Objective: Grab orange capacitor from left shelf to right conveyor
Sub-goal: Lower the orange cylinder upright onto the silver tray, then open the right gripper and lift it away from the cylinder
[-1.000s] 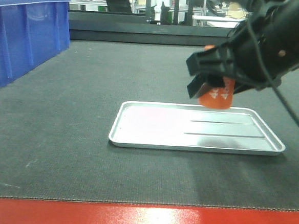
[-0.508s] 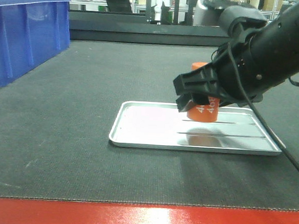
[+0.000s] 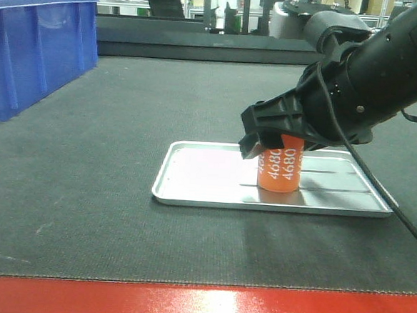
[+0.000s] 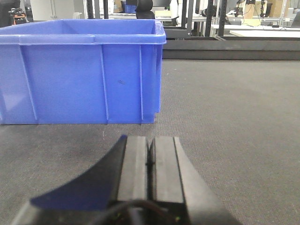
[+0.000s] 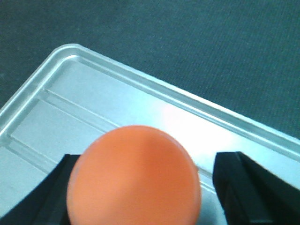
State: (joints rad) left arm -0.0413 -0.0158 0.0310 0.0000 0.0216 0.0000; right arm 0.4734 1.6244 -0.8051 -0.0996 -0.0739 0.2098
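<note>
Transfer is judged nearly complete. The small, upright, flat-topped cylindrical orange capacitor point(image 3: 280, 170) stands on its base inside the shallow rectangular silver metal tray point(image 3: 192, 184), in the tray's right half. That tray lies flat on the broad dark grey textured belt of the right conveyor point(image 3: 84, 191), behind its glossy red front edge point(image 3: 198, 306). The capacitor therefore rests on the conveyor by way of the tray, not on the belt itself. The black right end effector point(image 5: 146, 187) straddles the cylinder from above. In the wrist view, bare tray shows between the orange top and the finger on one side, while the other finger sits against or behind the rim, so the jaws read as released, or at least loose, rather than clamped. Left to do, in my judgement: clear the fingers fully and lift the arm away without tipping the cylinder. The left shelf is in no view, so nothing can be recorded of it. The black left end effector point(image 4: 150, 161) is clenched, pads pressed together with nothing between them. It is held low over the belt, facing a large blue plastic bin point(image 4: 79, 79), and well apart from the tray. Legible writing: white "4680" printed vertically on the capacitor's side, with a second, partly hidden print of the same kind just to its left. A white placard in the far background carries marks too small to read — no brand or label is seen on the tray, bin or belt.
</note>
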